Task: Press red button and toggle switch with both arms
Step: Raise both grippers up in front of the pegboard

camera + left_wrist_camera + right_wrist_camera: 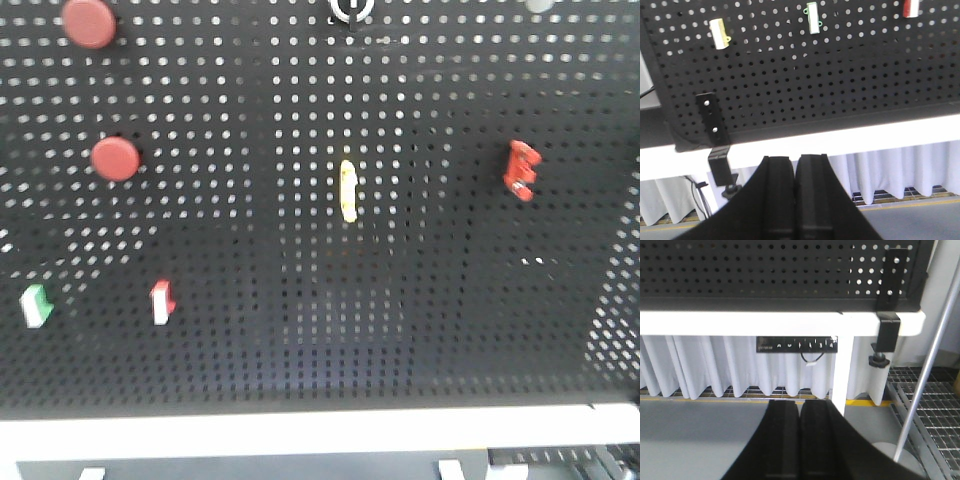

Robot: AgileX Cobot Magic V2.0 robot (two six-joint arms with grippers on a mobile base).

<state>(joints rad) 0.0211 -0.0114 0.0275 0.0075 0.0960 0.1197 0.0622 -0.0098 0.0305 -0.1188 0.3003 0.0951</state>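
Black pegboard (pixel 450 300), toggle switch (pixel 350 8) cropped at top edge, red button (pixel 115 158) blurred, left pincer (pixel 796 162) together, right pincer (pixel 800 406) together.

A robot test lab: switch-studded black pegboard (pixel 450 350), white curtain (pixel 700 365), metal floor grating (pixel 940 410).

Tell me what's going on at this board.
A two-armed robot faces a black pegboard of switches. The left claw and the right claw are both shut, held back from the board and aimed at its lower edge, touching nothing. The upper red button and lower red button sit at the upper left, and the toggle switch at top centre. Nothing is pressed or flipped yet.
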